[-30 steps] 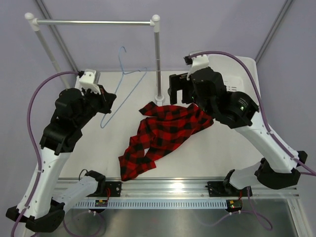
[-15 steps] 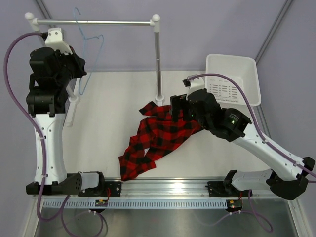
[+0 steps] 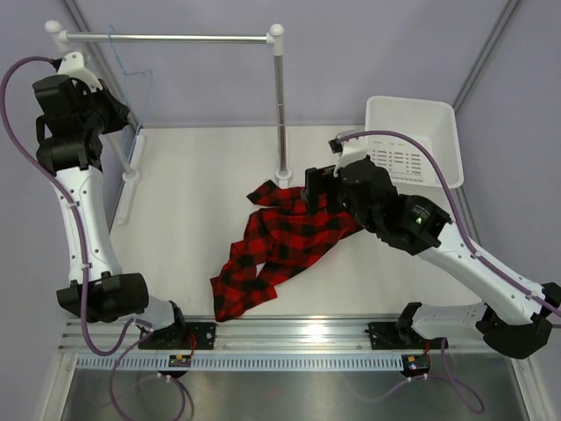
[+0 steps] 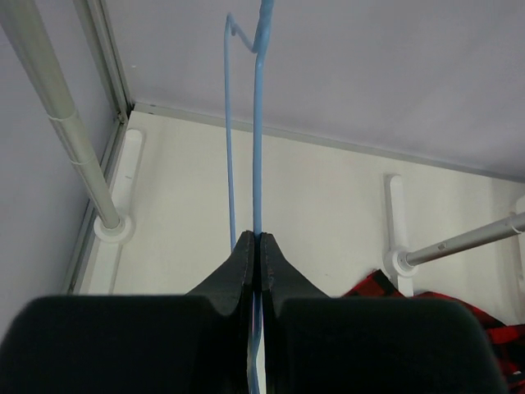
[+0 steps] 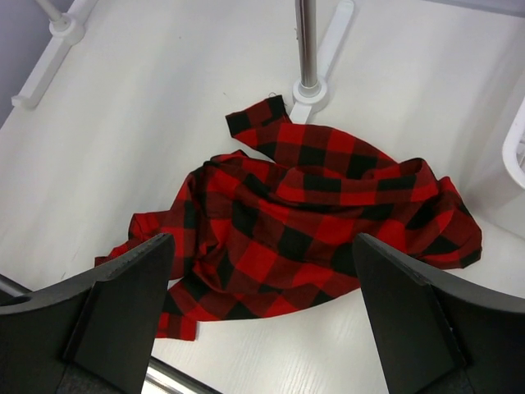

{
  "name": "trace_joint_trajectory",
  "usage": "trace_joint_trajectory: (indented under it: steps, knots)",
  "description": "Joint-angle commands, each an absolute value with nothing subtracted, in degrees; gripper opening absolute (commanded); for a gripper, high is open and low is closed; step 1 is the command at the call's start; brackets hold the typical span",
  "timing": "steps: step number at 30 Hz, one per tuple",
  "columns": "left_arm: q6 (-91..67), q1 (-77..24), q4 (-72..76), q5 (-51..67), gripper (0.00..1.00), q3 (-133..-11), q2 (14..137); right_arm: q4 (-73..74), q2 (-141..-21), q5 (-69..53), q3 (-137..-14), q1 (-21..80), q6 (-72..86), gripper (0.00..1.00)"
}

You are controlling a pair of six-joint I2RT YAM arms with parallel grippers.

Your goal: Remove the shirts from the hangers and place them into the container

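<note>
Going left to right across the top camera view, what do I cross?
left hand shut on the blue hanger → red-and-black shirt crumpled on the table → open right hand above the shirt's right part → white container. The clothes rack is left out because it spans too much of the width to place.

The left gripper point(image 4: 257, 240) had its black jaws pinched together on the thin light-blue wire hanger point(image 4: 257, 139), which rose straight up over the white tabletop point(image 4: 320, 205), between the posts of the silver-and-white clothes rack point(image 4: 61, 115), with a corner of the red-and-black checked flannel shirt point(image 4: 379, 286) at lower right.
</note>
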State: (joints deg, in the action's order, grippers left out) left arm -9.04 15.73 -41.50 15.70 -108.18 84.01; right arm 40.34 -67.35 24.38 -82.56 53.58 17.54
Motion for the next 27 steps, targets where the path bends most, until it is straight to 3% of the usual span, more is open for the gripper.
trace_joint_trajectory:
  steps: [1, 4, 6, 8, 9, 12, 16, 20, 21, 25, 27]
  knots:
    - [-10.19, 17.75, -35.87, 17.85, 0.0, -105.58, 81.74, 38.93, -69.43, 25.75, -82.61, 53.09, 17.83, 0.99]
    - [-10.63, 18.46, -35.69, 14.6, 0.0, -103.2, 80.86, 40.34, -71.8, 23.31, -83.93, 50.37, 20.47, 0.99]
    - [-11.34, 18.9, -35.07, 14.41, 0.06, -101.96, 80.42, 42.1, -73.91, 19.71, -84.81, 45.13, 22.05, 1.0]
    - [-11.77, 18.9, -34.54, 13.8, 0.19, -100.91, 80.07, 41.84, -75.23, 13.21, -84.03, 40.8, 23.63, 1.0]
    - [-11.95, 18.98, -34.54, 13.54, 0.3, -100.72, 79.98, 40.7, -75.76, 11.97, -83.41, 38.69, 23.9, 0.99]
    - [-12.74, 19.07, -33.23, 13.45, 0.37, -98.97, 79.19, 41.31, -80.41, 11.86, -83.67, 33.32, 23.03, 0.99]
    - [-13.71, 19.07, -32.08, 14.32, 0.58, -98.44, 78.49, 40.43, -88.23, 8.28, -85.25, 29.98, 23.2, 0.99]
    - [-15.2, 19.16, -31.82, 15.9, 0.65, -98.52, 77.79, 39.04, -95.35, 6.42, -86.66, 29.62, 24.96, 0.95]
    - [-15.55, 18.99, -31.9, 16.34, 0.72, -98.44, 77.52, 38.41, -95.71, 6.16, -85.88, 29.62, 25.22, 0.95]
    - [-16.79, 19.07, -32.08, 19.15, 0.84, -98.7, 75.5, 37.53, -96.94, 5.36, -85.17, 29.8, 23.39, 0.95]
    - [-17.14, 19.16, -32.34, 18.9, 0.97, -98.96, 73.75, 36.92, -96.59, 5.54, -84.21, 30.14, 21.98, 0.95]
